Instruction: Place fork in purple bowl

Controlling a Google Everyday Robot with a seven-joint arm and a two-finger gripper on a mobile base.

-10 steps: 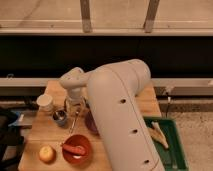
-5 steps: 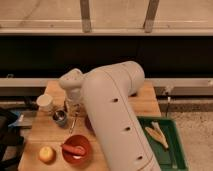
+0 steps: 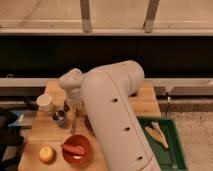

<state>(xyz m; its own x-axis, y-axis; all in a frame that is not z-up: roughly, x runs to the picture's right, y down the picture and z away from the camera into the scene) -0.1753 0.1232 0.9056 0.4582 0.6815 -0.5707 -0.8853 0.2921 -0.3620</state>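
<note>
Fork [image 3: 73, 126]: only a thin slanting sliver, low against the worktop [image 3: 47, 132], directly below the pincer [image 3: 76, 107] and just left of the purple bowl [image 3: 88, 123]. Of that bowl, just a dark crescent showing past the left side of the big white arm [image 3: 112, 115], with the rest hidden behind it. Pincer down at the fork's upper end, closed tight. True clamp on the metal or mere closure beside it: cannot tell.

Likely trouble from here:
- Slim, smooth fork slipping or pivoting out of the closed tips on the lift, through too small a bite on it.
- Dangling lower end swinging left into the metal cup [image 3: 60, 118] just beside the pincer, and tipping it.
- Release too early or off-centre, with the bowl's mouth mostly masked by the arm, leaving the fork on the rim or back on the wood.
- Drift toward the front, ending in the red bowl [image 3: 89, 147] instead, the wrong one.

Room to move:
- Tight on the left, with the metal cup close and the white cup [image 3: 45, 102] behind it, near the worktop's left edge.
- Toward the front, the red bowl and a yellow fruit [image 3: 46, 154], both close to the front edge.
- To the right, only a short hop to the purple bowl.
- Green tray [image 3: 167, 155] well apart, beyond the arm, no part of this move.
</note>
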